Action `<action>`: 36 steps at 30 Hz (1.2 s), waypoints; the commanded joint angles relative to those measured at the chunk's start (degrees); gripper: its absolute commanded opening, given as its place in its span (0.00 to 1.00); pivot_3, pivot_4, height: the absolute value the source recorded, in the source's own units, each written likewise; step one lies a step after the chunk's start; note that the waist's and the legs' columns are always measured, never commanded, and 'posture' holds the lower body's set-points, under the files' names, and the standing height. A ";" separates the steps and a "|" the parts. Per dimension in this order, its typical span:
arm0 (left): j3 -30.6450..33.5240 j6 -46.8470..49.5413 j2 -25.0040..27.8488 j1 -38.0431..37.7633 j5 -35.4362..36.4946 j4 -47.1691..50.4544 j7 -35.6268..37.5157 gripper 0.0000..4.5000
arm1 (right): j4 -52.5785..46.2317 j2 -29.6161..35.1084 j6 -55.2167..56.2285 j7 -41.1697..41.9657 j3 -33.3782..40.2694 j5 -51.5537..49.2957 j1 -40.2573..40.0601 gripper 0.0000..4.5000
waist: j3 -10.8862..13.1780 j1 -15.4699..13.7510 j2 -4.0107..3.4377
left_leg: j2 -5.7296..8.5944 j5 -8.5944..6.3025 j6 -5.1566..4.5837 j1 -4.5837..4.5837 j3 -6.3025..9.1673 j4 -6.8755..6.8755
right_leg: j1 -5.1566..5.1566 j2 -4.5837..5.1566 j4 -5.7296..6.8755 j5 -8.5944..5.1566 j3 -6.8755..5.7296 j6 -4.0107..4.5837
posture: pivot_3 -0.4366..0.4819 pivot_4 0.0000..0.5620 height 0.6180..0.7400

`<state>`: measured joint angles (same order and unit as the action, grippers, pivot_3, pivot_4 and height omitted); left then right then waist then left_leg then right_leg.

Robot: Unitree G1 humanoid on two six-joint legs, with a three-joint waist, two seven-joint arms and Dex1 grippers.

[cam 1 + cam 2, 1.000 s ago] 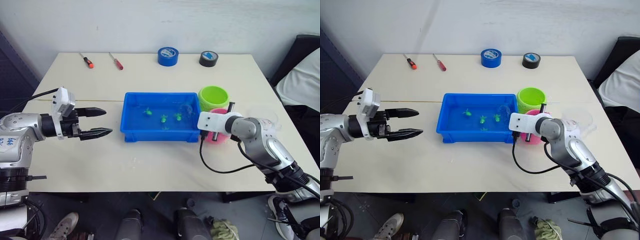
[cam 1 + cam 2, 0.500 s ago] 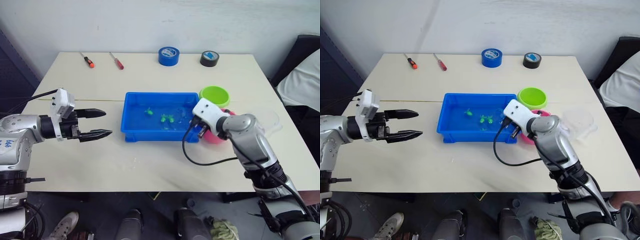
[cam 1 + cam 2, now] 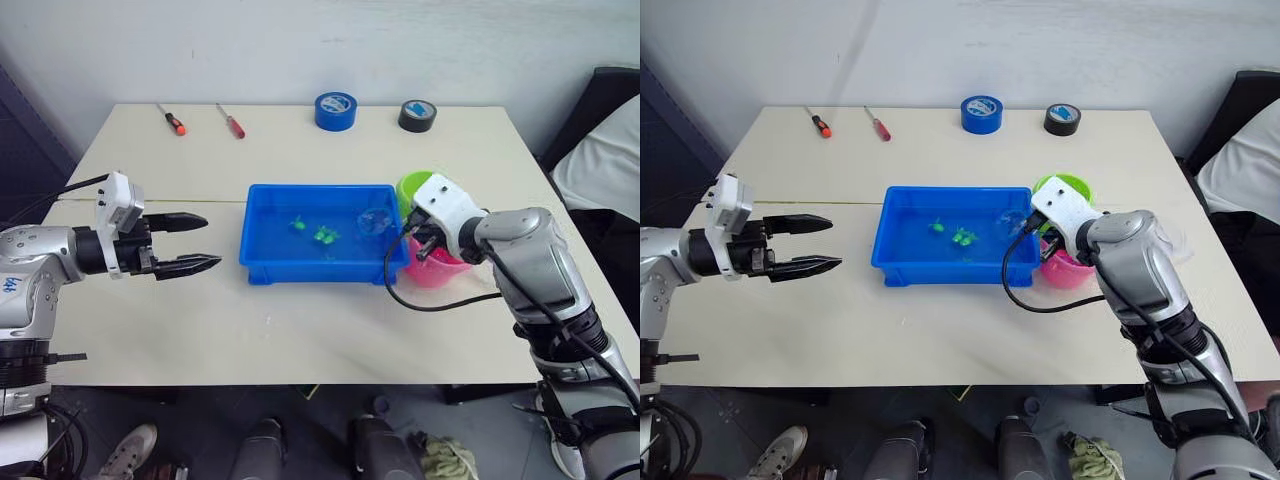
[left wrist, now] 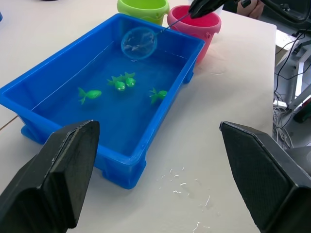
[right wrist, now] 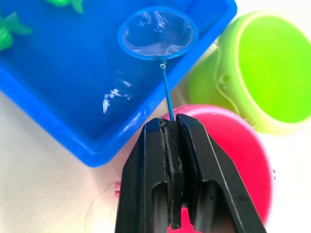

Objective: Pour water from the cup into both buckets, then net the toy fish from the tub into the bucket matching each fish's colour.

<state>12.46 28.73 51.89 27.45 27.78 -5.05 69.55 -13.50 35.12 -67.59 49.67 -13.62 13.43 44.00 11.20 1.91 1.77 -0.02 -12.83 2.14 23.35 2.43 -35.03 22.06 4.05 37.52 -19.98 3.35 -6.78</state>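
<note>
The blue tub (image 3: 262,266) holds water and four green toy fish (image 4: 124,82) near its middle. My right gripper (image 5: 169,124) is shut on the net's thin handle, just above the pink bucket (image 5: 243,160). The net (image 5: 157,34) hangs over the tub's end nearest the buckets, and I see no fish in its hoop. The lime green bucket (image 3: 428,190) stands just behind the pink one, both beside the tub's right end. My left gripper (image 3: 195,243) is open, left of the tub, with nothing between its fingers. The cup is hidden behind my right arm.
At the table's back edge lie two screwdrivers (image 3: 174,122), a blue tape roll (image 3: 335,110) and a black tape roll (image 3: 417,115). A person in white (image 3: 600,170) sits beyond the table's right side.
My right wrist swung over the tub's right end, then back to above the pink bucket, with the net hoop staying at that end. The fish drifted closer together. The left arm barely moved.
</note>
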 commanded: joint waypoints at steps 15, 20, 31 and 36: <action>1.75 0.13 1.27 -0.22 1.02 1.88 -0.54 0.96 | -2.19 -4.63 -4.27 -4.29 -3.78 -9.90 0.90 0.00 | 0.00 0.02 0.00 | -0.02 0.02 0.03 0.50 0.05 -0.07 | 0.51 -0.07 0.13 0.00 -0.02 0.00 | 0.48 0.27 0.95; 2.03 0.32 1.49 -0.60 1.11 2.16 -0.71 0.96 | -0.55 -7.16 -4.57 -7.10 -1.62 -11.39 1.70 0.00 | 0.00 0.06 0.00 | 0.00 0.02 0.03 0.54 0.06 -0.09 | 0.53 -0.07 0.13 0.00 -0.02 0.00 | 0.48 0.27 0.95; 1.66 -0.04 1.32 -0.25 1.05 1.61 -0.76 0.96 | -0.68 -8.95 -7.34 -9.66 2.39 -14.86 3.37 0.00 | 0.00 0.00 0.00 | 0.02 0.02 0.02 0.73 0.08 -0.10 | 0.72 -0.11 0.14 0.00 -0.05 0.00 | 0.48 0.27 0.95; 1.46 -0.24 1.34 0.19 0.94 1.14 -0.57 0.96 | -2.17 -8.18 -9.55 -9.86 4.12 -17.03 3.66 0.00 | 0.00 0.01 0.00 | 0.01 0.02 0.02 0.74 0.08 -0.10 | 0.72 -0.27 0.14 0.00 -0.04 0.00 | 0.48 0.27 0.95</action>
<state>12.56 29.08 52.15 26.65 27.78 -4.83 68.80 -12.71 26.16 -75.00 40.36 -12.78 -1.06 46.15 11.20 1.93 1.76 -0.02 -12.80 2.16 24.09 2.52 -35.13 22.78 3.79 37.66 -19.97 3.32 -6.79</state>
